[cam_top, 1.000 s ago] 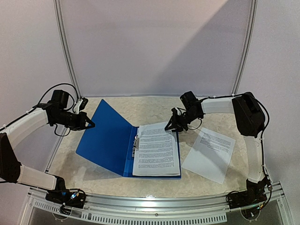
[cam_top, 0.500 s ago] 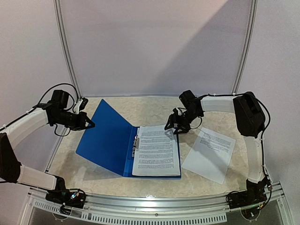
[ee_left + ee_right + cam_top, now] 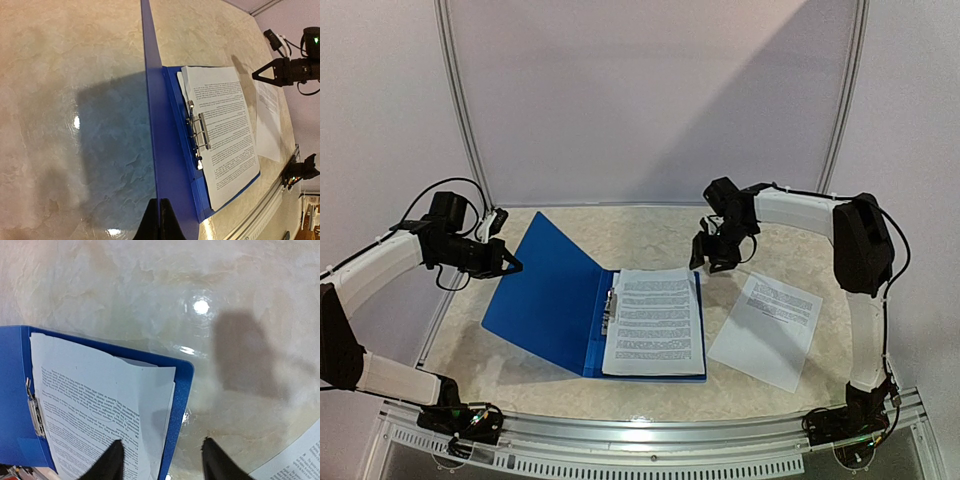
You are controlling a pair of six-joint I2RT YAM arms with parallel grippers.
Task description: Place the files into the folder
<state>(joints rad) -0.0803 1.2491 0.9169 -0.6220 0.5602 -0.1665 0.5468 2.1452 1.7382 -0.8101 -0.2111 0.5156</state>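
Folder (image 3: 593, 350) open on surface (image 3: 650, 235), cover (image 3: 545, 295) clenched in left gripper (image 3: 158, 202), files (image 3: 655, 322) inside, right gripper (image 3: 162, 440) released above far corner.

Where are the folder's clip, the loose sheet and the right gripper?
clip (image 3: 202, 131): left wrist view, its metal bar.
loose sheet (image 3: 767, 328): top view, sheet's middle.
right gripper (image 3: 162, 441): right wrist view, midway between fingertips.

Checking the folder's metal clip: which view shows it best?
Left wrist: the metal clip lies whole and close on the folder spine. Top external shows it tiny; right wrist shows it small near the left edge.
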